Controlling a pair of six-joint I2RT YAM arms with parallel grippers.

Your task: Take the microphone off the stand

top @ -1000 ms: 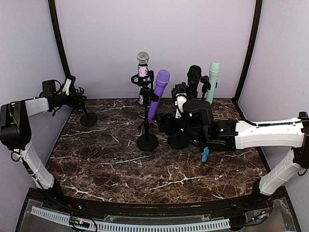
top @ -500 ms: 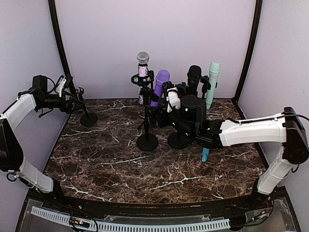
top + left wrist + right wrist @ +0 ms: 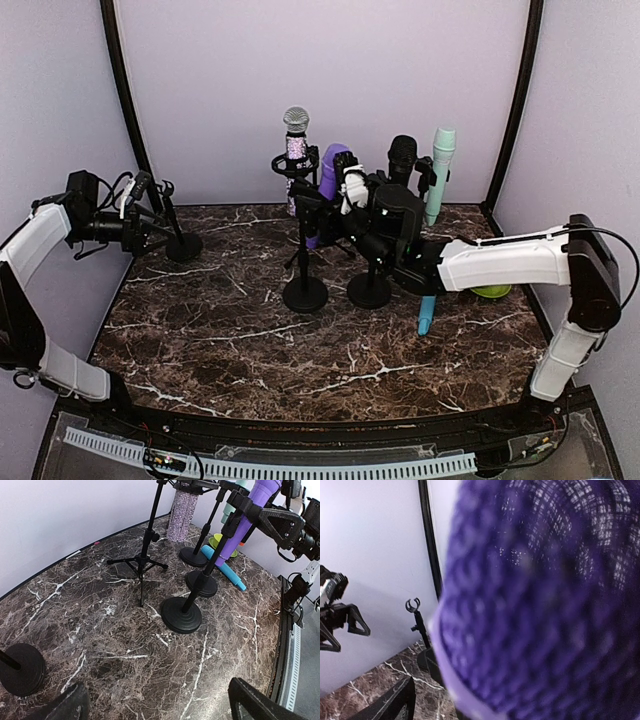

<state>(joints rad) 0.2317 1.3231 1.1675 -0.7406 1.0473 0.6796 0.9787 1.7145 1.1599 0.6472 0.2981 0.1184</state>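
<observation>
The purple microphone (image 3: 327, 166) leans in the clip of a black stand (image 3: 305, 293) at mid-table. My right gripper (image 3: 343, 192) is up at its head, covering part of it from the side. In the right wrist view the purple mesh head (image 3: 545, 605) fills the frame, blurred and very close. One dark finger (image 3: 395, 702) shows at lower left, apart from the head, so the jaws stand open around it. My left gripper (image 3: 150, 208) is open at the far left, with only marble between its fingertips (image 3: 65, 707). From there the purple microphone (image 3: 252, 510) sits far off.
An empty clip stand (image 3: 183, 245) stands by the left gripper. Behind are a sparkly silver microphone (image 3: 296, 135) on a tripod, a black microphone (image 3: 402, 155) and a mint one (image 3: 441, 165) on their stands. A blue object (image 3: 427, 315) and a green one (image 3: 490, 292) lie at right.
My right arm has swung left and up from beside the purple microphone's handle to its head. The left arm has drawn back and risen slightly at the far left.
</observation>
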